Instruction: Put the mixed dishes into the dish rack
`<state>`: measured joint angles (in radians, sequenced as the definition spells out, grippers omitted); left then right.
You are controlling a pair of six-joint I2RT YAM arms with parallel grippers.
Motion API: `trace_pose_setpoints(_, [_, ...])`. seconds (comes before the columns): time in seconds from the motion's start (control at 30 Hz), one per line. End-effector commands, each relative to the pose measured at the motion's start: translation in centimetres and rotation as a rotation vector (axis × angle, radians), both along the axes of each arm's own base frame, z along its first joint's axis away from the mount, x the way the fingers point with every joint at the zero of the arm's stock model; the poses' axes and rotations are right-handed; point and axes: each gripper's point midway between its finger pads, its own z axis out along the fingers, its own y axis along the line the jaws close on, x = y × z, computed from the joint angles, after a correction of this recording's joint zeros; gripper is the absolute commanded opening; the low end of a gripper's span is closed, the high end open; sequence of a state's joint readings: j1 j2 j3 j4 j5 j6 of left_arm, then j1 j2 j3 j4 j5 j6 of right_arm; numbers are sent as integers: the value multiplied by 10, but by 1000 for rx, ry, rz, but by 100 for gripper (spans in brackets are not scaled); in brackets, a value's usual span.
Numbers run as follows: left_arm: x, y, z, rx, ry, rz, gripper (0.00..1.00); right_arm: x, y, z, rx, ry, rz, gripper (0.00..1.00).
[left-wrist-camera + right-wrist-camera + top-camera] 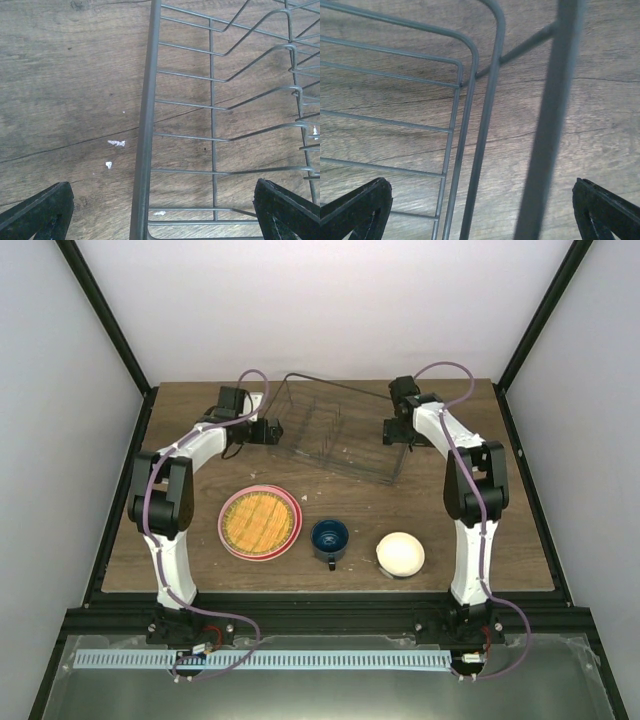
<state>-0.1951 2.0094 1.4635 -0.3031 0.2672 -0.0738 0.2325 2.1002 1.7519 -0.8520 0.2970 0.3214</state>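
The dark wire dish rack (335, 430) stands at the back middle of the wooden table. My left gripper (272, 430) is open, its jaws on either side of the rack's left rim wire (145, 130). My right gripper (390, 430) is open over the rack's right rim (550, 125). At the front, the woven orange-yellow plate (260, 520) lies on the pink plate (226, 530). The dark blue mug (329, 538) stands to their right. The cream bowl (400, 554) stands rim up further right.
Small white specks (116, 143) lie on the table left of the rack. The table's raised black frame (120, 500) and white walls close in the sides and back.
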Motion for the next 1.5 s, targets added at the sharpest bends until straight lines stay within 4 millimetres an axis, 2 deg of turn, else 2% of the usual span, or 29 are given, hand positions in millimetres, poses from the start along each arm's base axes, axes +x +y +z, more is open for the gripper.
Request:
trace_pose_setpoints(0.0, [-14,-4,-21,14,55,-25,100,16,0,-1,1,-22,26,100])
trace_pose_setpoints(0.3, [-36,-7,-31,4,97,-30,100,34,-13,-1,-18,-43,36,100])
trace_pose_setpoints(0.57, [-57,-11,-20,-12,108,-37,100,55,-29,5,-48,-78,29,100])
trace_pose_setpoints(0.83, [-73,-20,-5,-22,109,-52,100,78,-28,18,-49,-126,52,100])
trace_pose_setpoints(1.0, [-87,-27,3,-31,116,-61,100,80,-23,23,-36,-129,85,100])
trace_pose_setpoints(1.23, [-105,-35,4,-41,130,-73,100,84,-25,22,-66,-138,115,100])
trace_pose_setpoints(1.47, [-115,-39,5,-47,133,-69,100,99,-27,24,-95,-170,138,100])
